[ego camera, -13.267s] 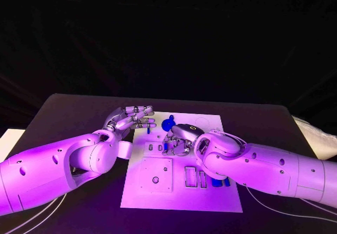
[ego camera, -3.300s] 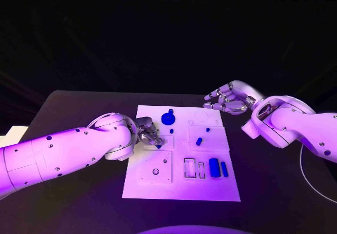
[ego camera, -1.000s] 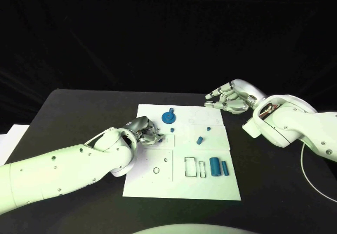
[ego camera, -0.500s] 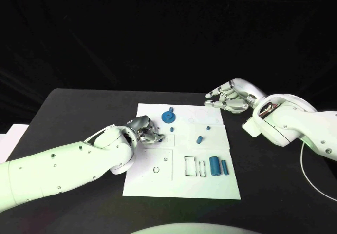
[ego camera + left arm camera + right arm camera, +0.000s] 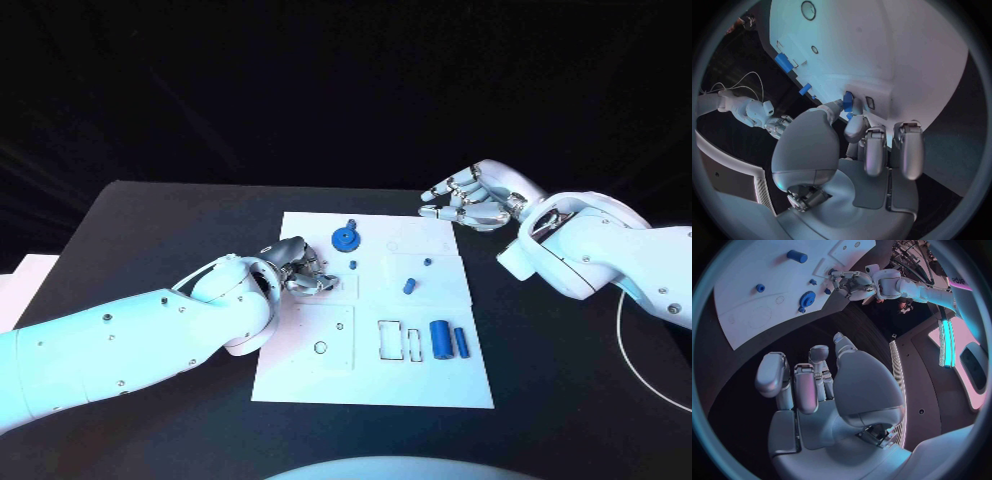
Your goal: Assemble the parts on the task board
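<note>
The white task board point(image 5: 375, 385) lies mid-table. My left hand point(image 5: 303, 270) is over its left side and pinches a small blue part point(image 5: 848, 101) between thumb and finger, right at a small slot in the board point(image 5: 898, 45). My right hand point(image 5: 469, 205) hovers beyond the board's far right corner, its fingers loosely bent and holding nothing. On the board are a blue gear point(image 5: 346, 239), two small blue pegs point(image 5: 353, 265) point(image 5: 428, 263), a short blue piece point(image 5: 410, 287), a blue cylinder point(image 5: 440, 340) and a blue bar point(image 5: 462, 342). The right wrist view also shows the gear point(image 5: 807, 298) and my left hand point(image 5: 851, 282).
Rectangular slots point(image 5: 389, 340) and a small ring hole point(image 5: 320, 348) mark the board's near half. Black table point(image 5: 159, 230) surrounds the board on all sides. A white cable point(image 5: 635, 350) trails along the table by my right arm.
Since the earliest frame my right hand has left the board's middle for its far right corner. Over the last second my left hand stays at the same slot, barely shifting.
</note>
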`<action>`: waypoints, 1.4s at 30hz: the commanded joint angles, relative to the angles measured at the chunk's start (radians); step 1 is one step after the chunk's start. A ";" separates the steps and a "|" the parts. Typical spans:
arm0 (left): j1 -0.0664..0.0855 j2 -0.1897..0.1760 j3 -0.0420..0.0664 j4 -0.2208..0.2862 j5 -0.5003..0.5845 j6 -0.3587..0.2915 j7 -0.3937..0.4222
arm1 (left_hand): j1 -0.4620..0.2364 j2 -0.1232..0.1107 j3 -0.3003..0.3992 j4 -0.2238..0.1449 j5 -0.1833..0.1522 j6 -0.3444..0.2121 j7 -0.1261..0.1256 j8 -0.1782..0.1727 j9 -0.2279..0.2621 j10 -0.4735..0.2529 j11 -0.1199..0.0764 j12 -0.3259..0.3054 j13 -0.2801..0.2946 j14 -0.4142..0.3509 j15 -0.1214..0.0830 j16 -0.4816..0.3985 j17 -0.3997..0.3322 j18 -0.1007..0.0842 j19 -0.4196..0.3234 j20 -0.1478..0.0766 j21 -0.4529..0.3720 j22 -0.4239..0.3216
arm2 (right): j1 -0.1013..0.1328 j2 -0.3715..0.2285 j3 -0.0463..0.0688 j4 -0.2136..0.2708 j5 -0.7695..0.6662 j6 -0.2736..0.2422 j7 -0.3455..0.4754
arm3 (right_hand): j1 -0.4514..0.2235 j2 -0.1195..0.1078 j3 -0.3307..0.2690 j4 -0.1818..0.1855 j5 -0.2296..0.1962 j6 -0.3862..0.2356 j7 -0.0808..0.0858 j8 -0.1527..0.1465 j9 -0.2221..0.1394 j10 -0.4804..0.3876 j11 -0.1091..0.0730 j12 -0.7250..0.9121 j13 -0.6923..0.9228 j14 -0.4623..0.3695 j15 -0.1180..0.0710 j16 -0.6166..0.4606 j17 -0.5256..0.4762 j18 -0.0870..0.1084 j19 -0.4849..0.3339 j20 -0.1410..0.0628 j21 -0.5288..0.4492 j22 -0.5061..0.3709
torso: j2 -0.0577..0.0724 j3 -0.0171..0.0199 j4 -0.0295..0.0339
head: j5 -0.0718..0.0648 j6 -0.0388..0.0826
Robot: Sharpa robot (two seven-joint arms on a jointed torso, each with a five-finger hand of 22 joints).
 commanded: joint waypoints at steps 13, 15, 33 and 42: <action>-0.012 -0.001 -0.011 -0.009 0.047 0.061 -0.041 | -0.089 0.000 0.022 -0.077 0.005 0.039 -0.023 0.018 0.013 0.022 -0.020 0.019 0.025 0.104 -0.022 0.003 0.263 -0.014 0.090 -0.020 0.009 0.231 | -0.001 0.001 0.000 0.000 -0.001 0.013 0.010 | -0.003 0.007 -0.001 0.007 0.006 0.005 -0.001 0.005 0.001 -0.005 -0.001 0.000 -0.002 0.054 0.006 -0.004 0.002 0.012 -0.008 0.001 -0.008 -0.003 | 0.000 0.0000 -0.0006 | -0.003 -0.002; -0.012 -0.001 -0.011 -0.010 0.048 0.057 -0.043 | -0.094 0.002 0.015 -0.071 0.005 0.040 -0.024 0.019 0.014 0.023 -0.020 0.020 0.026 0.104 -0.022 0.003 0.263 -0.014 0.090 -0.020 0.009 0.231 | -0.001 0.001 0.000 -0.001 -0.001 0.013 0.010 | -0.003 0.007 -0.001 0.007 0.006 0.005 -0.001 0.005 0.001 -0.005 -0.001 0.000 -0.002 0.054 0.006 -0.004 0.002 0.012 -0.008 0.001 -0.008 -0.003 | 0.000 0.0002 -0.0003 | -0.003 -0.002; -0.009 0.006 -0.010 -0.024 0.068 0.052 -0.052 | -0.127 0.011 -0.003 -0.035 0.009 0.045 -0.028 0.022 0.018 0.032 -0.023 0.033 0.041 0.104 -0.024 0.003 0.263 -0.017 0.095 -0.023 0.020 0.242 | -0.001 0.003 0.000 -0.003 -0.001 0.013 0.009 | -0.007 0.010 -0.007 0.015 0.009 0.004 -0.001 0.005 0.001 -0.005 -0.001 0.002 -0.001 0.054 0.006 -0.005 0.002 0.012 -0.009 0.001 -0.009 -0.005 | 0.000 0.0000 -0.0002 | -0.004 -0.001; -0.008 0.009 -0.009 -0.031 0.086 0.041 -0.050 | -0.150 0.009 -0.007 -0.016 0.010 0.053 -0.031 0.026 0.021 0.038 -0.025 0.038 0.047 0.104 -0.026 0.003 0.263 -0.020 0.099 -0.024 0.027 0.251 | -0.001 0.002 0.000 -0.003 -0.001 0.012 0.008 | -0.012 0.017 -0.019 0.033 0.039 0.004 -0.002 0.005 0.001 -0.006 -0.001 0.007 -0.001 0.054 0.006 -0.006 0.002 0.012 -0.007 0.001 -0.010 -0.005 | 0.000 -0.0003 0.0003 | -0.004 -0.001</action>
